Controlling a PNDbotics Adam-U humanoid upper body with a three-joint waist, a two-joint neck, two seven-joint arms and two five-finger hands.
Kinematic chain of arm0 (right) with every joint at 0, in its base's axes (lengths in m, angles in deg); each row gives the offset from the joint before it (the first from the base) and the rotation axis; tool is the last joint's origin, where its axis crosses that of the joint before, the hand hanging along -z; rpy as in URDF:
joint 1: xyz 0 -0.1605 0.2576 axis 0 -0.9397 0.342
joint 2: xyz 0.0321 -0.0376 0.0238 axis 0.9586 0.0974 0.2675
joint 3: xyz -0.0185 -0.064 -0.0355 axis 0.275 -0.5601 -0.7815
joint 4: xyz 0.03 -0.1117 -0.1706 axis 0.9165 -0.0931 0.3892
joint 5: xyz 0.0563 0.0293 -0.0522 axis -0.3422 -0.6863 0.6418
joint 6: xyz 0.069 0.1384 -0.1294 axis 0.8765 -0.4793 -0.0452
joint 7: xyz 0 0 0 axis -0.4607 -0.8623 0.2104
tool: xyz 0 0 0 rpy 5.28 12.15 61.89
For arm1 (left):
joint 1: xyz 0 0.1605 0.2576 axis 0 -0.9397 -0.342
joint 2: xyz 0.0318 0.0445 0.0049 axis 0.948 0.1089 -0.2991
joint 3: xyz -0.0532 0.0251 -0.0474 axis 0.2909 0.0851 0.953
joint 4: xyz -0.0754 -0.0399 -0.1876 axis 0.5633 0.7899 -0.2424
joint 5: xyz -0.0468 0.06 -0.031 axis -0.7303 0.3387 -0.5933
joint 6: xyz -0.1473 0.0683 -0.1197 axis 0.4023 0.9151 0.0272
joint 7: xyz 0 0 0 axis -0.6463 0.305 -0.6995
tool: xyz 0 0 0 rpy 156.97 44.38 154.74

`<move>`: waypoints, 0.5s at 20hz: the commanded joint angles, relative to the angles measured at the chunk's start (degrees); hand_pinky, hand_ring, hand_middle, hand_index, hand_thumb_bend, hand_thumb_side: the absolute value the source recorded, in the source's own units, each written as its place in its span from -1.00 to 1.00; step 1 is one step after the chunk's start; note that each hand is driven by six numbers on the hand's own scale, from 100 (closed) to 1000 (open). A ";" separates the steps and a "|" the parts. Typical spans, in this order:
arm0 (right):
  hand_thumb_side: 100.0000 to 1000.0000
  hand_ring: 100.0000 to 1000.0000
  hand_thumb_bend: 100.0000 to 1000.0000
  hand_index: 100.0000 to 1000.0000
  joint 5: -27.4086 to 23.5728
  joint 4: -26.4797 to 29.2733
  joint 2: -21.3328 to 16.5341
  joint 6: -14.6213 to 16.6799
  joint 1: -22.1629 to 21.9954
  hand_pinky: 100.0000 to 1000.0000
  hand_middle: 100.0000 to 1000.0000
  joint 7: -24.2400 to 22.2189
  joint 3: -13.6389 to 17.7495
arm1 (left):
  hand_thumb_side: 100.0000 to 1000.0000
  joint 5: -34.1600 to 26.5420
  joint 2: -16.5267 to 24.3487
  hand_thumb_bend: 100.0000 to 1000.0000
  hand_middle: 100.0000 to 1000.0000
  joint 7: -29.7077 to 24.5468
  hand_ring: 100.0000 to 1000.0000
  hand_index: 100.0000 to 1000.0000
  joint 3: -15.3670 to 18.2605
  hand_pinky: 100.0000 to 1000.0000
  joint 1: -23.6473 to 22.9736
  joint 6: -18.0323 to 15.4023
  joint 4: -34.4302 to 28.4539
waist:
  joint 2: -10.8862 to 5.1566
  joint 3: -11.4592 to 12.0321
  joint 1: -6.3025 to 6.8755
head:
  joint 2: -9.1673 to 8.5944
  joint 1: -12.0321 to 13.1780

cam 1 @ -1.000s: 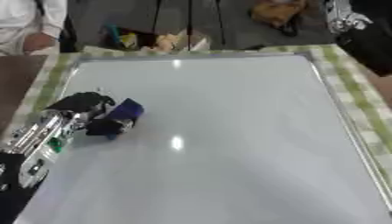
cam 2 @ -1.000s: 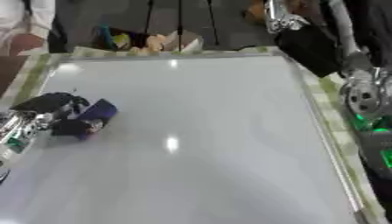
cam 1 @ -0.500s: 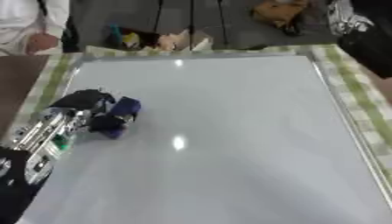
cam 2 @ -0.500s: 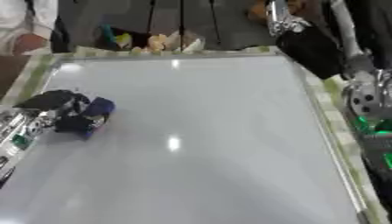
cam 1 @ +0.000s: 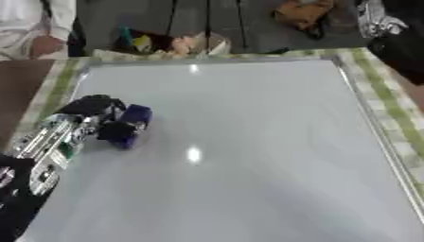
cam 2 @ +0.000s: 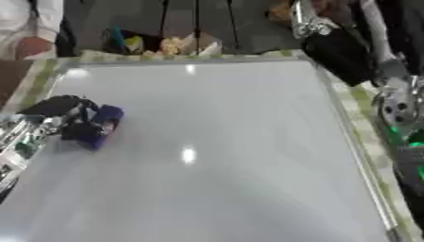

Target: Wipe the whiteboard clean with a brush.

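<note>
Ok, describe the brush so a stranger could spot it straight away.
A big whiteboard fills the table. Near its left edge the robot's left hand has its fingers curled round the brush. It is the only dark blue thing on the white surface.

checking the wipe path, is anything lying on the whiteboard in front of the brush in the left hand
Nothing visible. The left hand is curled round the blue brush at the whiteboard's left side; the board surface to its right shows only light glare, no objects.

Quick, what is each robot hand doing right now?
Left hand: closed around the blue brush, on the whiteboard.
Right hand: raised beyond the board's far right corner; fingers cannot be told.
</note>
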 commanded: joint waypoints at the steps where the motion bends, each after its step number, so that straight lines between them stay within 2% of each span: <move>1: 1.00 0.74 -1.00 0.65 -0.18 0.73 -1.21 -0.01 0.57 0.59 0.66 0.48 0.41 | 0.88 -1.00 -0.13 -0.50 0.12 -0.24 -0.10 0.76 0.12 -0.35 -0.02 -0.06 0.97 | -0.84 0.05 -0.12 | -0.11 0.26; 5: 1.00 0.74 -1.00 0.65 -0.15 0.73 -1.24 0.09 0.62 0.59 0.66 0.85 0.41 | 0.86 -1.46 -0.24 -0.55 0.09 -0.58 -0.12 0.76 0.06 -0.38 0.01 0.14 1.60 | -0.91 -0.02 -0.12 | -0.15 0.45; 10: 1.00 0.74 -1.00 0.65 -0.38 0.73 -1.24 -0.01 0.56 0.59 0.66 0.97 0.45 | 0.72 -1.91 -0.27 -0.77 0.04 -1.01 -0.17 0.72 -0.36 -0.45 -0.04 -0.09 1.66 | -0.92 0.01 -0.11 | -0.03 0.64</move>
